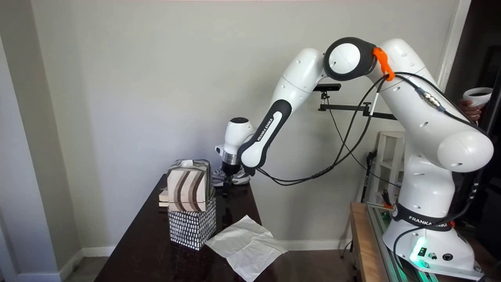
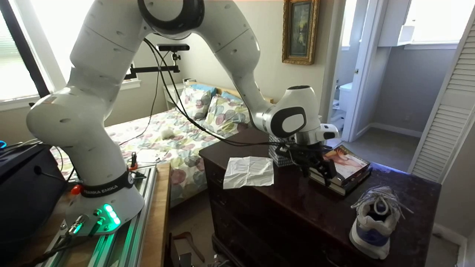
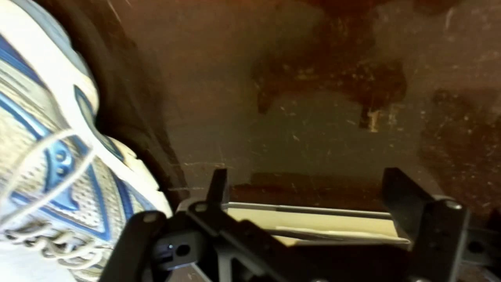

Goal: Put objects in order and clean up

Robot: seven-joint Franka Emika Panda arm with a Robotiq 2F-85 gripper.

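Observation:
My gripper [image 3: 306,171] is open, its two black fingers wide apart in the wrist view. The page edges of stacked books [image 3: 313,220] show between and below the fingers; whether they touch, I cannot tell. In an exterior view the gripper hangs beside these books [image 2: 347,167], on the side toward the robot base. A white sneaker with blue trim [image 3: 58,156] lies to the left in the wrist view, and this shoe [image 2: 374,222] rests near the dresser's end. A creased white square sheet [image 1: 247,246] lies flat, partly over the dresser's edge, well away from the gripper.
A black-and-white patterned box [image 1: 191,225] stands on the dark dresser [image 1: 137,250], topped with a brown-striped tissue box [image 1: 187,189]. The arm partly hides the patterned box [image 2: 280,155] in an exterior view. A bed [image 2: 178,148] lies beyond the dresser.

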